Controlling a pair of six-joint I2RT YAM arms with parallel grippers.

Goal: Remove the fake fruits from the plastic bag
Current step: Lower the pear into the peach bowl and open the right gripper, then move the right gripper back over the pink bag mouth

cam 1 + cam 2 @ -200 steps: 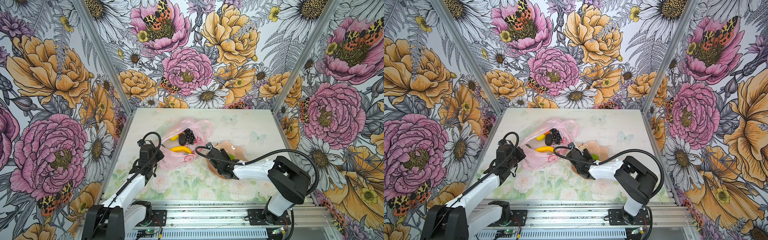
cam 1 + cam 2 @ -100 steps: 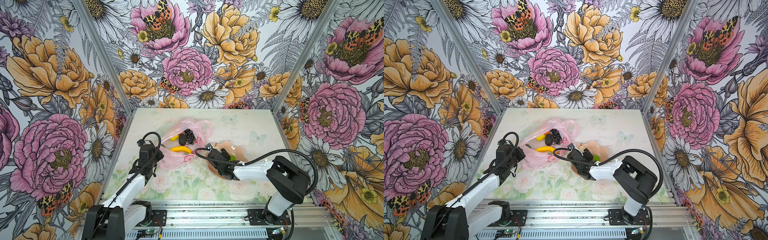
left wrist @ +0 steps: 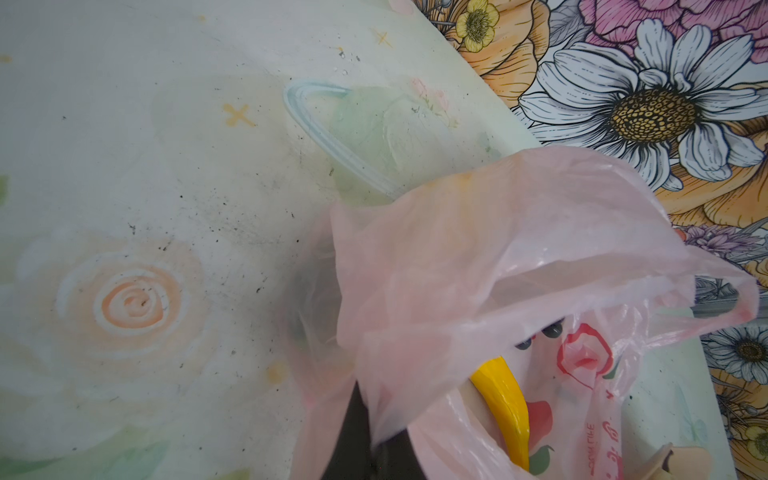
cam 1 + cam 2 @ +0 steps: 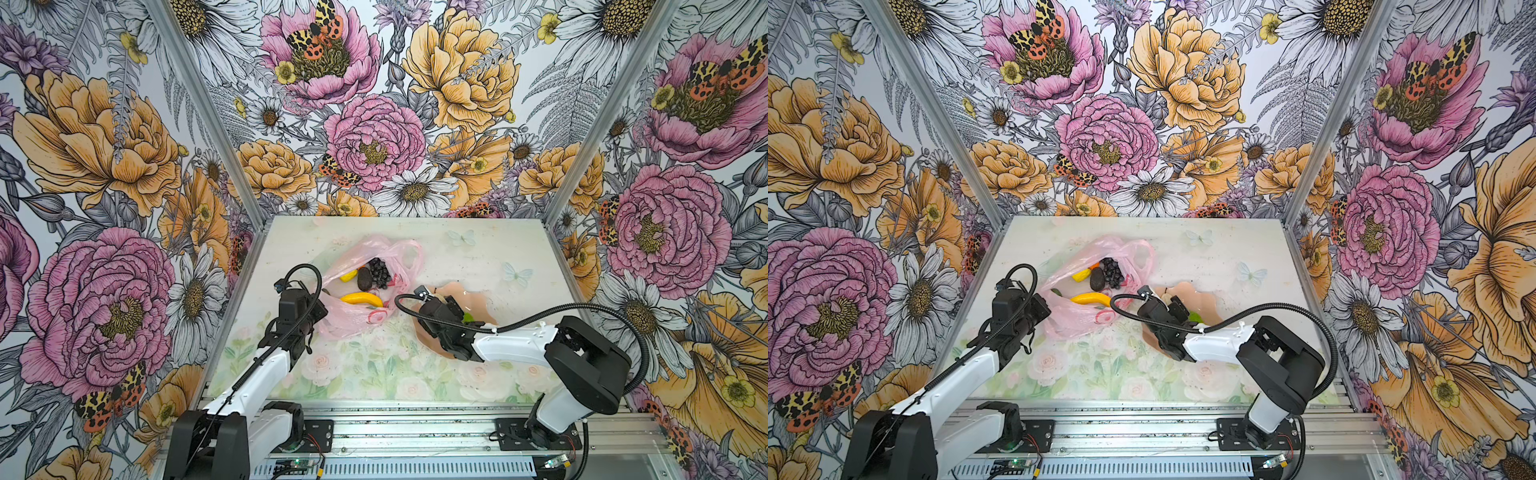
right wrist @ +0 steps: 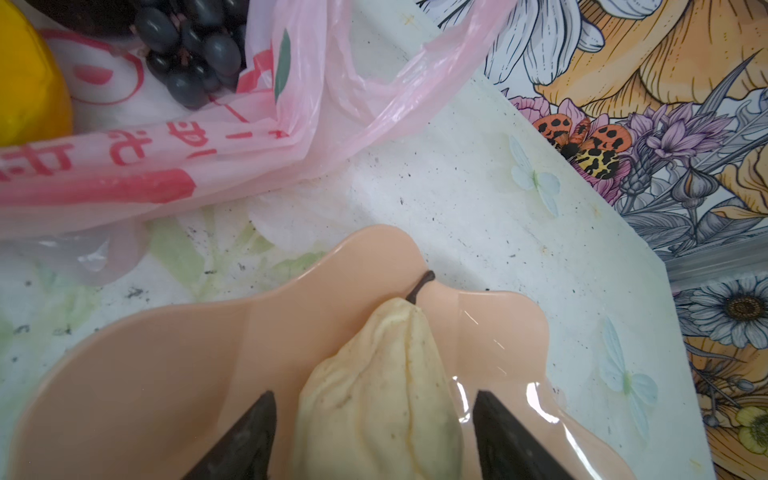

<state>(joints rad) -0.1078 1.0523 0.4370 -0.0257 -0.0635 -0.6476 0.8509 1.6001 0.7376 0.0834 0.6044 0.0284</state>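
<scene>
- The right fingers (image 5: 249,436) are spread, one on each side of the cream pear (image 5: 374,395), with a gap on both sides. The pear lies on the peach plate (image 5: 166,353), already out of the bag.
- The left fingers (image 3: 357,436) are pressed together and appear to pinch the near edge of the pink plastic bag (image 4: 353,320), holding its mouth up.
- Inside the bag, on the desk (image 4: 478,257), lie the banana (image 4: 361,298), avocado (image 4: 365,278), grape bunch (image 4: 379,272) and a yellow citrus (image 4: 349,275).
- The banana lies between the two arms, to the left of the right fingers. Its long axis runs side to side across the desk.
- The left arm is nearer but occupied, so the free right arm likely reaches next.
</scene>
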